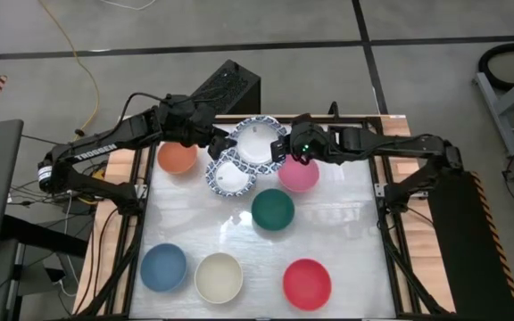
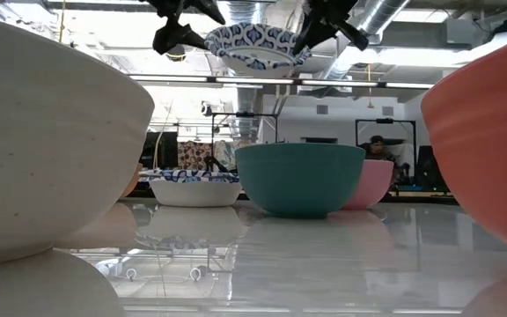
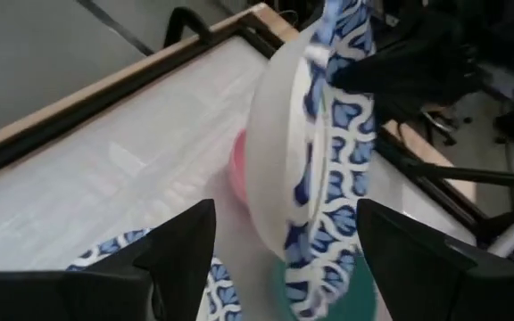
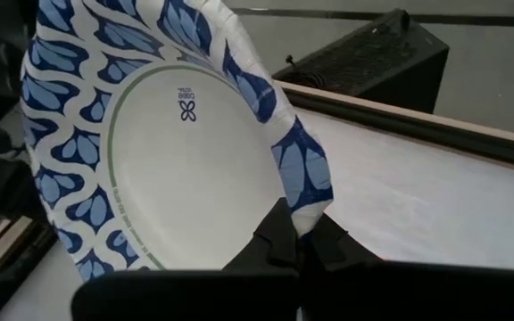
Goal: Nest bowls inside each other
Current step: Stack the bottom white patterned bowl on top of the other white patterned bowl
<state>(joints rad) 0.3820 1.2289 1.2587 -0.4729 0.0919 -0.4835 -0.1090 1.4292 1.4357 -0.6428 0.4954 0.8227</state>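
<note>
A white bowl with a blue patterned rim (image 1: 257, 141) hangs high above the table's far middle, with my right gripper (image 4: 300, 236) shut on it. My left gripper (image 3: 284, 209) is open at the bowl's left side (image 2: 223, 40); its fingers stand on either side of the rim without touching it. A second patterned bowl (image 1: 230, 176) rests on its base just below. The orange bowl (image 1: 178, 156), pink bowl (image 1: 299, 172), dark green bowl (image 1: 273, 209), blue bowl (image 1: 163, 267), cream bowl (image 1: 219, 277) and red bowl (image 1: 307, 283) stand singly on the table. My right gripper pinches the patterned bowl's rim (image 4: 306, 192) between its two fingers, on the bowl's right side. The fingers come in from the table's right, slanting down. The bowl is lifted clear of everything, nearly upright with its mouth up (image 2: 258, 35).
A black box (image 1: 226, 87) sits beyond the table's far edge. The table's wooden frame (image 1: 391, 120) runs around the white top. Bare tabletop (image 1: 346, 223) lies to the right of the green bowl, between the pink and red ones.
</note>
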